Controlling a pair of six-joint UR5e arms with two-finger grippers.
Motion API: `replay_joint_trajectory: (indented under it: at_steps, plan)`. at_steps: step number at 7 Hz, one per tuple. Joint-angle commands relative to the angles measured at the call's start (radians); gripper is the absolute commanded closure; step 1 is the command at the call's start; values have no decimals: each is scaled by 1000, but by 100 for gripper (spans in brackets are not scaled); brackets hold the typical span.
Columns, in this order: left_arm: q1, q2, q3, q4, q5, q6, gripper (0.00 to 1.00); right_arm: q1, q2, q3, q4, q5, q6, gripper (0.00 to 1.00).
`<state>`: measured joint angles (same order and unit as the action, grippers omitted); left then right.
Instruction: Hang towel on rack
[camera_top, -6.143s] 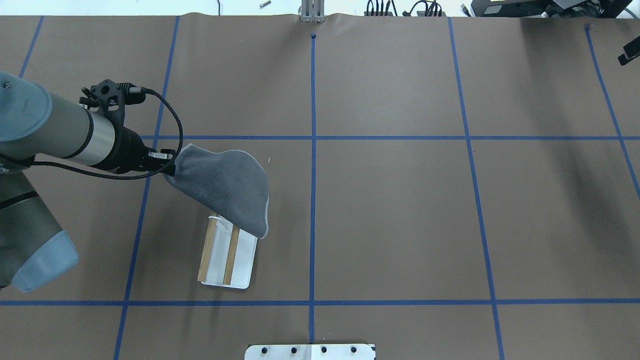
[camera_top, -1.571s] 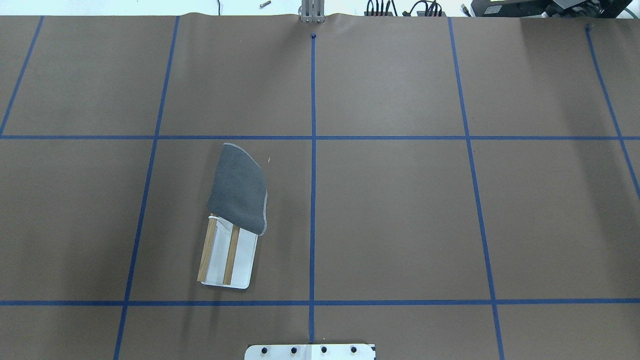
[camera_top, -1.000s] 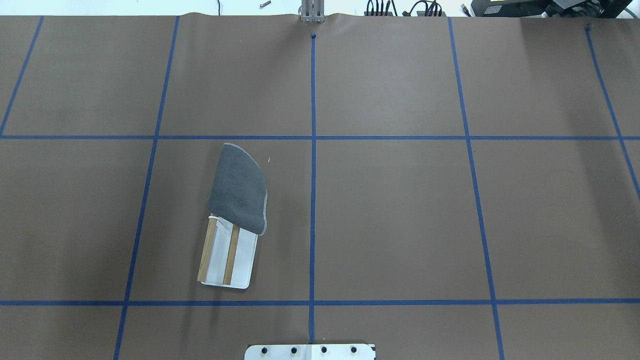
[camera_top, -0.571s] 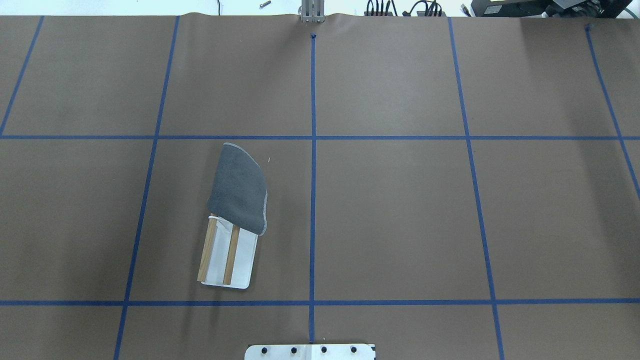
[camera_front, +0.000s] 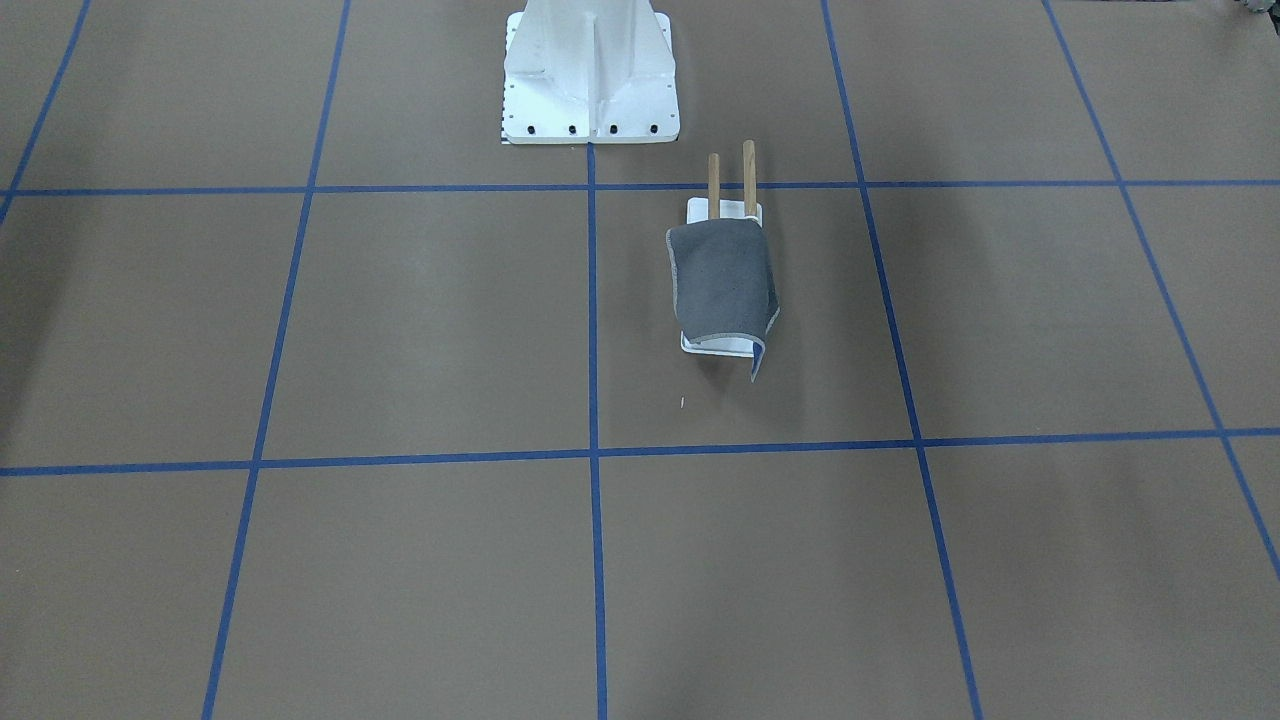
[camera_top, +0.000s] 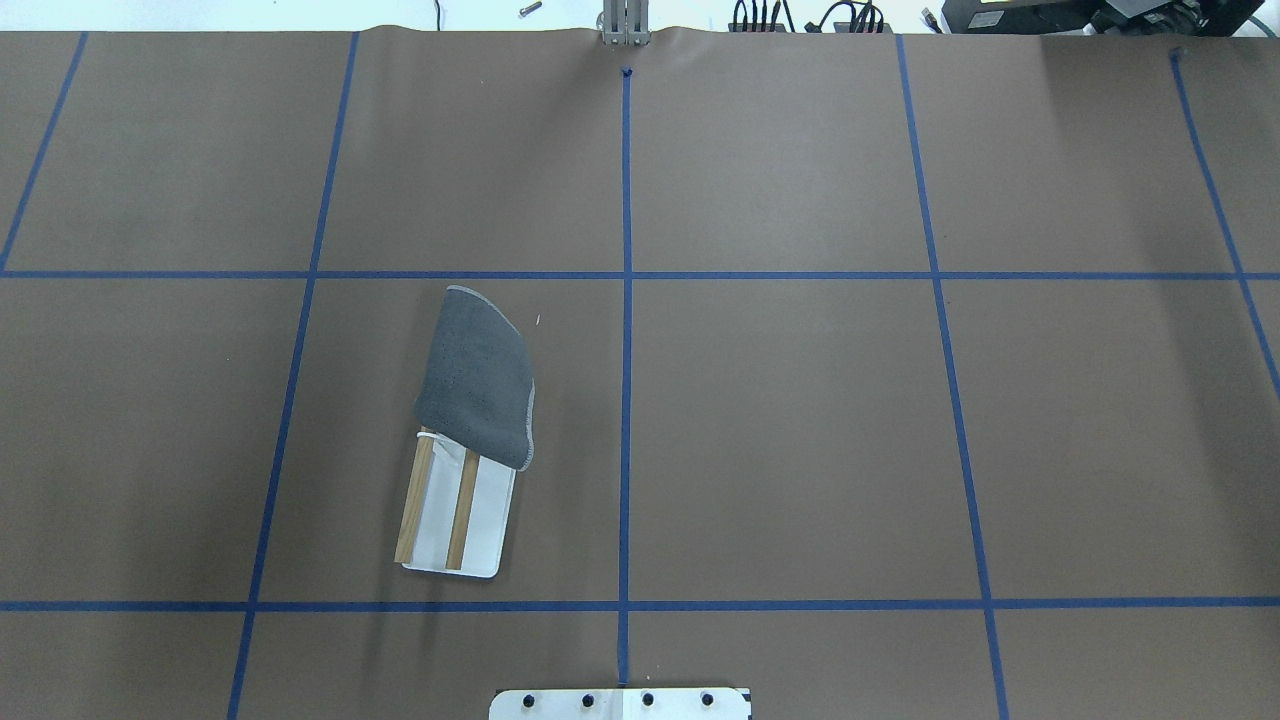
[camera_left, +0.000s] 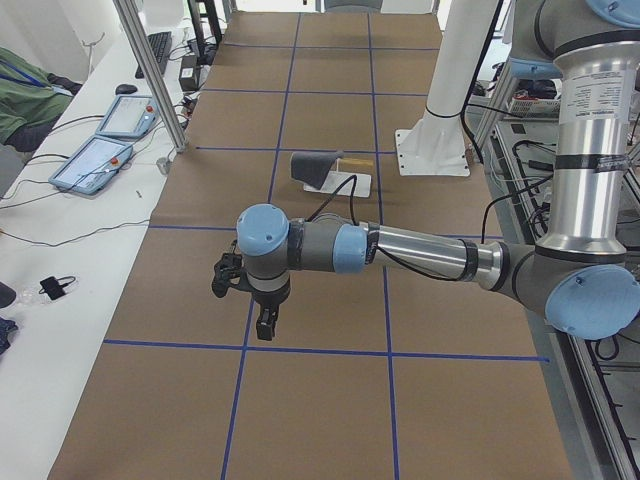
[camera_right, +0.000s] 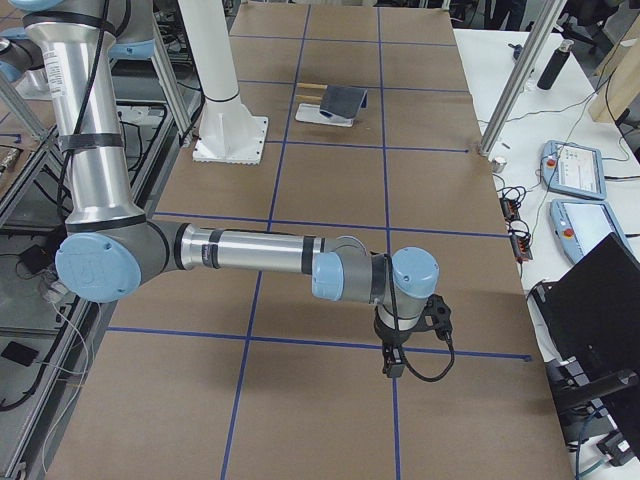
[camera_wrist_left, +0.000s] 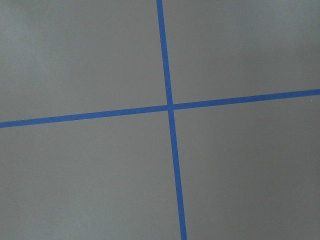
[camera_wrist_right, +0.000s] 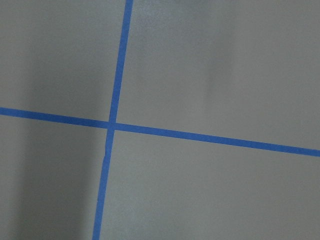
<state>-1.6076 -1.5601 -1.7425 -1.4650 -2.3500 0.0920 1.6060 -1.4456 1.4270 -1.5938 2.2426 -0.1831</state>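
Observation:
The dark grey towel (camera_top: 477, 375) lies draped over the far end of the rack (camera_top: 462, 520), a white base with two wooden rods. In the front-facing view the towel (camera_front: 722, 282) covers the rods' near part, the rod tips (camera_front: 745, 175) stick out, and a bluish corner hangs down. Both arms are away from the rack, over bare table. The left gripper (camera_left: 264, 325) shows only in the exterior left view and the right gripper (camera_right: 390, 365) only in the exterior right view, both pointing down. I cannot tell whether either is open or shut.
The robot's white pedestal (camera_front: 590, 80) stands behind the rack. Blue tape lines (camera_top: 626, 400) grid the brown table. Control tablets (camera_left: 100, 160) lie on the white bench beyond the table's far edge; they also show in the exterior right view (camera_right: 575, 170).
Six seconds ago the left gripper held the towel's corner beside the rack. It has let go and left the overhead view; the towel hangs on the rack. Nothing moved in the last 1.6 seconds.

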Motion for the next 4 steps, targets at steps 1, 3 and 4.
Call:
replay_joint_trajectory:
  at_steps: [1,3,4]
  plan:
    - [0,0,0,0,0,0,1,-1,-4,0,0,0,1,0]
    - [0,0,1,0,0,0,1,0,-15,7,0,0,1,0]
    - [0,0,3,0,0,0,1,-1,-15,9,0,0,-1,0]
